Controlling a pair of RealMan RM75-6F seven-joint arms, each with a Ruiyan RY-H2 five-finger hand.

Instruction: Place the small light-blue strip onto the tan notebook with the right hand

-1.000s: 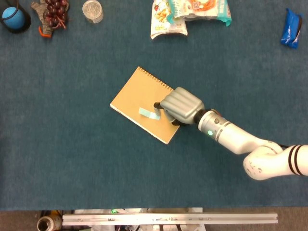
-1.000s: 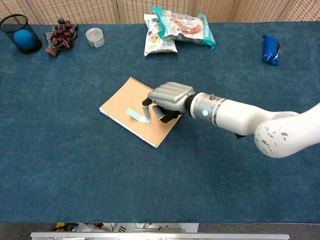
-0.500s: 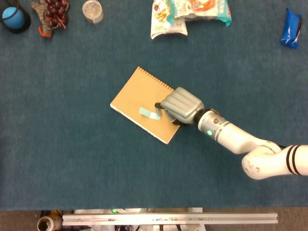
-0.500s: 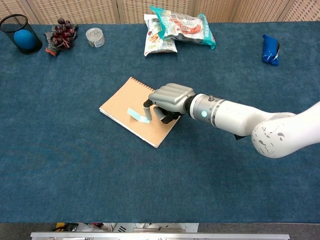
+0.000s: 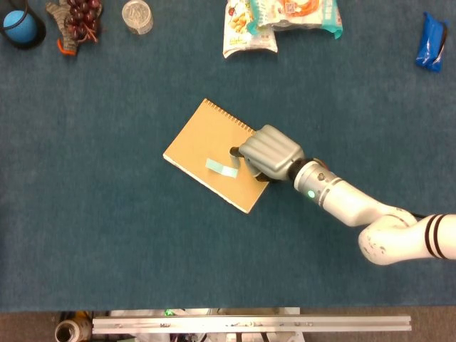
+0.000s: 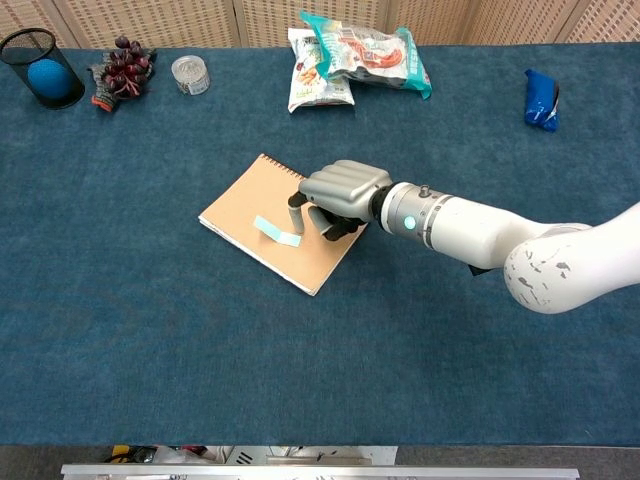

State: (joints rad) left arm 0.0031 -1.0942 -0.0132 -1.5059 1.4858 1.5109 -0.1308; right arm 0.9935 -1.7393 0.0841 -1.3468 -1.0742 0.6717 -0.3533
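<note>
Strip lies creased on the notebook, its left half tilted up, near the middle of the cover, slightly toward the near-right edge. It looks released; task seems still under way, with the hand staying close to the strip.

Right hand hovers over the notebook's right corner, just beside the strip. In the chest view the hand shows its fingers curled downward, tips just right of the strip's end with a sliver of tan cover between. Nothing is held. Fingers are loosely bent rather than spread wide or pressed together; whether a tip touches the cover I cannot tell.

To finish well, judged from this layout:
- lift straight up before pulling back toward the arm, so no fingertip drags the strip's end
- keep the fingers from closing further; the strip is light and would catch or flick easily
- avoid brushing the notebook's spiral edge or nudging the cover, as the strip would likely slide on it
- retreat right, away from the strip

Left hand appears in neither view

Also on the table: snack bags at the far edge, blue packet far right, all well apart from the work
</note>
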